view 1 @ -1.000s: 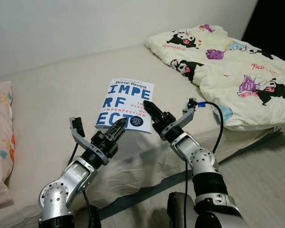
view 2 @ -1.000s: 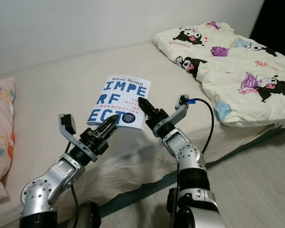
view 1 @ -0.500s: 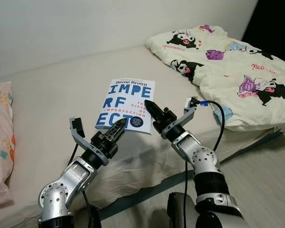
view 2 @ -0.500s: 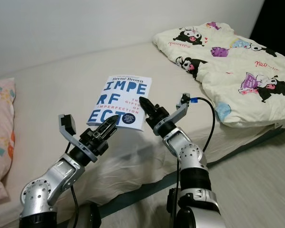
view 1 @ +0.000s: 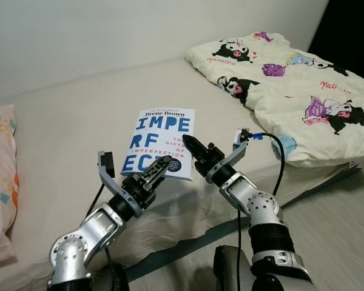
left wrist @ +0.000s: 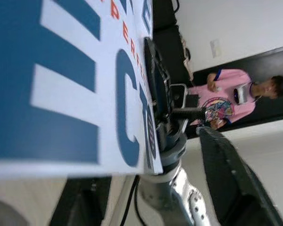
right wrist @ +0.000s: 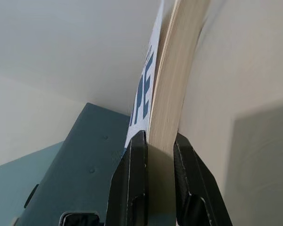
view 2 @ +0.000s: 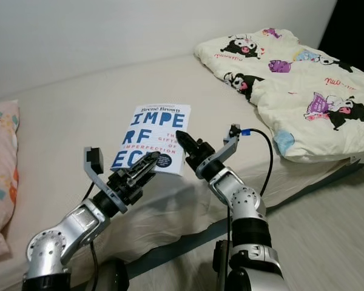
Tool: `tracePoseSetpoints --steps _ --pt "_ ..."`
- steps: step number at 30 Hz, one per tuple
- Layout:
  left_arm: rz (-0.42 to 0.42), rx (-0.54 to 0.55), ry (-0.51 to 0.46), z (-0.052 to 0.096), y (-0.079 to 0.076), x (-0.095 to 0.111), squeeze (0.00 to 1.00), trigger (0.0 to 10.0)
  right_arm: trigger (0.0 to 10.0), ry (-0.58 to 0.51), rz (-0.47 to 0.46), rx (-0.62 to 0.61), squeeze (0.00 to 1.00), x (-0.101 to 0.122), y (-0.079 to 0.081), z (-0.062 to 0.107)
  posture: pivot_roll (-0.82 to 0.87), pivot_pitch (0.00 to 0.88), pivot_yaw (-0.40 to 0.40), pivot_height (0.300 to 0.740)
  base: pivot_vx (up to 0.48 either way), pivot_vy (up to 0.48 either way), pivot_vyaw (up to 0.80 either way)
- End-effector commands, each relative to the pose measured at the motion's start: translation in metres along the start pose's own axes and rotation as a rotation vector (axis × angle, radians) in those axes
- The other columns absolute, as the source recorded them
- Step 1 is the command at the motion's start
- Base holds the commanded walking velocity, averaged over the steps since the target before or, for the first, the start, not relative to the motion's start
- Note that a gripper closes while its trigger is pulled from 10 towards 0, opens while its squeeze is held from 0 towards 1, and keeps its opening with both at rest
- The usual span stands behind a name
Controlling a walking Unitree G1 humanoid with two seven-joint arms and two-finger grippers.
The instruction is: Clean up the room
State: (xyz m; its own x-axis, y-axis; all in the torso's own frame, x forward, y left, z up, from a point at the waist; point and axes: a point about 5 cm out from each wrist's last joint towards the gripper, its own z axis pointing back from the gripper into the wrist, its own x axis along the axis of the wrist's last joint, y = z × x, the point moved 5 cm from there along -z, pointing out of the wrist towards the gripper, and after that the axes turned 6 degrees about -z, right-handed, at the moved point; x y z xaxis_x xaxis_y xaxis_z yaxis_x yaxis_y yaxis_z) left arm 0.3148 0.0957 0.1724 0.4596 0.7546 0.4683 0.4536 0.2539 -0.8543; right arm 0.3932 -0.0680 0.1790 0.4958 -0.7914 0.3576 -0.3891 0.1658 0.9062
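Note:
A white book (view 1: pixel 161 130) with big blue letters is held up above the beige bed (view 1: pixel 79 115), in front of me. My right gripper (view 1: pixel 188 143) is shut on the book's near right edge; in the right wrist view its black fingers (right wrist: pixel 134 160) clamp the cover and page block (right wrist: pixel 177 70). My left gripper (view 1: pixel 161 165) is at the book's near left corner. Its fingers (left wrist: pixel 231 174) stand apart, open, with the cover (left wrist: pixel 61 84) close in front of them.
A rumpled cream duvet (view 1: pixel 291 79) with cartoon prints covers the bed's right end. A patterned pillow (view 1: pixel 0 176) lies at the far left. The mattress edge and pale floor (view 1: pixel 340 230) are at the lower right. A person in a pink top (left wrist: pixel 226 96) stands behind me.
The book has shifted slightly toward me and turned a little in the right gripper's hold. My left gripper has moved right, up to the book's near corner.

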Motion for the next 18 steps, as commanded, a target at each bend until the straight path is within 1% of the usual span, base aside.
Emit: tracePoseSetpoints --steps 1,3,4,6,7,8,10,11,12,13,14,15,17,18 --pt "-0.053 0.031 0.019 0.015 0.008 0.005 1.00 10.0 0.0 -0.017 0.008 0.018 0.00 0.007 0.003 0.005 -0.06 0.111 0.023 0.558 0.000 0.000 0.00" --pt "-0.123 0.099 0.037 0.035 0.025 0.014 1.00 10.0 0.0 -0.019 0.021 0.024 0.00 0.013 0.004 0.009 -0.06 0.108 0.023 0.558 0.000 0.000 0.00" --pt "-0.160 0.143 0.038 0.045 0.035 0.022 0.93 10.0 0.0 -0.015 0.028 0.031 0.00 0.016 0.005 0.011 -0.06 0.108 0.023 0.558 0.000 0.000 0.00" --pt "-0.191 0.183 0.035 0.053 0.045 0.030 0.93 10.0 0.0 -0.010 0.033 0.037 0.00 0.018 0.006 0.013 -0.06 0.108 0.023 0.558 0.000 0.000 0.00" --pt "-0.191 0.183 0.035 0.053 0.045 0.030 0.93 10.0 0.0 -0.010 0.033 0.037 0.00 0.018 0.006 0.013 -0.06 0.108 0.023 0.558 0.000 0.000 0.00" --pt "-0.261 0.268 0.016 0.065 0.061 0.047 0.00 10.0 0.0 0.024 0.060 0.060 0.00 0.018 0.010 0.017 -0.05 0.104 0.017 0.558 0.000 0.000 0.00" --pt "-0.261 0.268 0.016 0.065 0.061 0.047 0.00 10.0 0.0 0.024 0.060 0.060 0.00 0.018 0.010 0.017 -0.05 0.104 0.017 0.558 0.000 0.000 0.00" --pt "-0.317 0.328 0.000 0.075 0.071 0.062 0.00 10.0 0.0 0.051 0.080 0.084 0.00 0.020 0.014 0.020 -0.05 0.105 0.015 0.558 0.000 0.000 0.00" --pt "-0.317 0.328 0.000 0.075 0.071 0.062 0.00 10.0 0.0 0.051 0.080 0.084 0.00 0.020 0.014 0.020 -0.05 0.105 0.015 0.558 0.000 0.000 0.00" --pt "-0.358 0.366 -0.019 0.082 0.077 0.077 0.00 10.0 0.0 0.078 0.097 0.108 0.00 0.021 0.019 0.024 -0.05 0.105 0.014 0.558 0.000 0.000 0.00" --pt "-0.378 0.379 -0.037 0.085 0.079 0.088 0.00 10.0 0.0 0.098 0.109 0.129 0.00 0.023 0.023 0.028 -0.05 0.109 0.016 0.558 0.000 0.000 0.00" --pt "-0.379 0.374 -0.046 0.084 0.078 0.093 0.00 10.0 0.0 0.106 0.114 0.140 0.00 0.024 0.025 0.030 -0.05 0.109 0.016 0.558 0.000 0.000 0.00" --pt "-0.379 0.374 -0.046 0.084 0.078 0.093 0.00 10.0 0.0 0.106 0.114 0.140 0.00 0.024 0.025 0.030 -0.05 0.109 0.016 0.558 0.000 0.000 0.00" --pt "-0.349 0.338 -0.057 0.080 0.074 0.094 0.29 10.0 0.0 0.112 0.116 0.160 0.00 0.024 0.029 0.031 -0.05 0.109 0.016 0.558 0.000 0.000 0.00"
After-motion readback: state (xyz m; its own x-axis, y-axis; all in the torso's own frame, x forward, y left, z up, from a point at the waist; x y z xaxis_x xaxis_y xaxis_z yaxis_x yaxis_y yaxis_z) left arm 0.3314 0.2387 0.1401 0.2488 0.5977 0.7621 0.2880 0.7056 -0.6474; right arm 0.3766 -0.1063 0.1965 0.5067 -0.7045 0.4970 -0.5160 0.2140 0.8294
